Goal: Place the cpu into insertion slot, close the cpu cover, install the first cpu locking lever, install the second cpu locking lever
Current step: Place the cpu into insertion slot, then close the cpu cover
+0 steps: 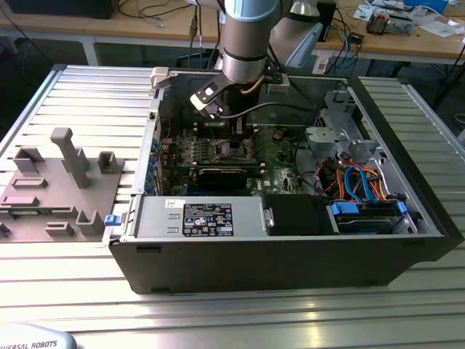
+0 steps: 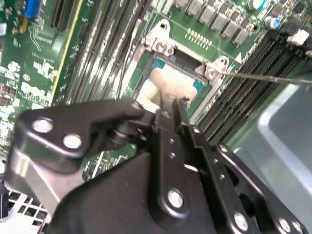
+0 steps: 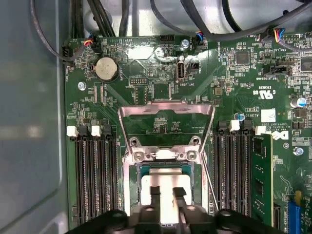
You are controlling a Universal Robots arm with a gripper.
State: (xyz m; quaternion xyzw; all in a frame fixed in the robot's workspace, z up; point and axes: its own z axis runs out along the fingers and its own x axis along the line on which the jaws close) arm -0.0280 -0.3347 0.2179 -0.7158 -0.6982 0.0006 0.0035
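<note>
Exterior view: black metal claw (image 1: 237,137) hangs inside the open black computer case (image 1: 290,254) on the ribbed aluminium desk (image 1: 87,87), over the green motherboard (image 1: 218,156).

First wrist view: small square silvery-grey cpu (image 3: 165,178) lies flat in the square metal-rimmed insertion slot (image 3: 127,192), directly beneath the claw (image 3: 167,191). Thin silvery cpu cover (image 3: 165,111) stands open beyond it. Fingers (image 3: 155,197) narrowly parted, gripping nothing visible.

Second wrist view: cpu (image 2: 168,78) sits just ahead of the claw (image 2: 170,105).

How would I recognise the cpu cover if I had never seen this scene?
Inside the open black computer case lies a green motherboard, with long black memory slots flanking the square insertion slot. The cpu cover is the thin silvery frame swung open from that slot's edge; unlike its neighbours, it has a square window showing green board through it.
</note>
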